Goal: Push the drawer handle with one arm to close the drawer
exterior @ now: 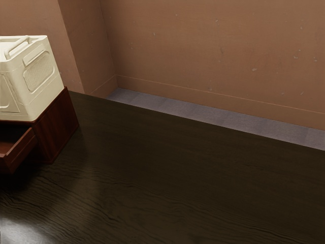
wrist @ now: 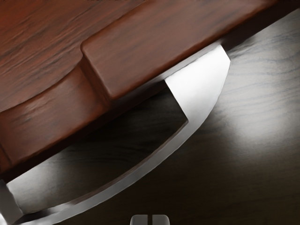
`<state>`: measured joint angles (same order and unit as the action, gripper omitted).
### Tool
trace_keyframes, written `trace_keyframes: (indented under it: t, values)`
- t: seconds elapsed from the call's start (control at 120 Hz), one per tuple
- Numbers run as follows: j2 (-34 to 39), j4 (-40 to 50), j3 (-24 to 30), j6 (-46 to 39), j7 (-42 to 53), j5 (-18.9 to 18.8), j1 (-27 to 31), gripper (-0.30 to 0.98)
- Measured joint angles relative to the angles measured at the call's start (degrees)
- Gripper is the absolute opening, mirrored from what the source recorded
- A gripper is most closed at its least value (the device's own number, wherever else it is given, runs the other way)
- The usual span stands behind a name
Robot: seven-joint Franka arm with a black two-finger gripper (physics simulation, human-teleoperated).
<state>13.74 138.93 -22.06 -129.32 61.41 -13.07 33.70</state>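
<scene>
The dark red-brown wooden cabinet (exterior: 57, 127) stands at the exterior view's left edge. Its drawer (exterior: 21, 150) is pulled out, with part of the inside showing. Seen from my hand, the drawer (wrist: 154, 47) has a rounded front edge with a dip in it. A curved silver handle (wrist: 199, 91) bows out from that front, leaving a gap behind it. My gripper (wrist: 150, 220) is shut, its two grey fingertips side by side with a thin line between them. They appear just outside the handle's curve, holding nothing; whether they touch it I cannot tell.
A cream-white box (exterior: 40, 76) with moulded handles rests on top of the cabinet. The dark wood-grained table (exterior: 177, 178) extends toward the exterior view's right, with a brown wall (exterior: 218, 51) beyond its far edge.
</scene>
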Motion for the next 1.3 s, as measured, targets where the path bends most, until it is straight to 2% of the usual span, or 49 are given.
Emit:
trace_keyframes:
  t: [1.033,1.3]
  values:
    - [-9.8,-10.7,-0.1,-1.2,4.8,4.1,0.5,-0.1]
    - [-10.6,-11.9,1.7,-1.4,5.2,4.6,0.4,-0.1]
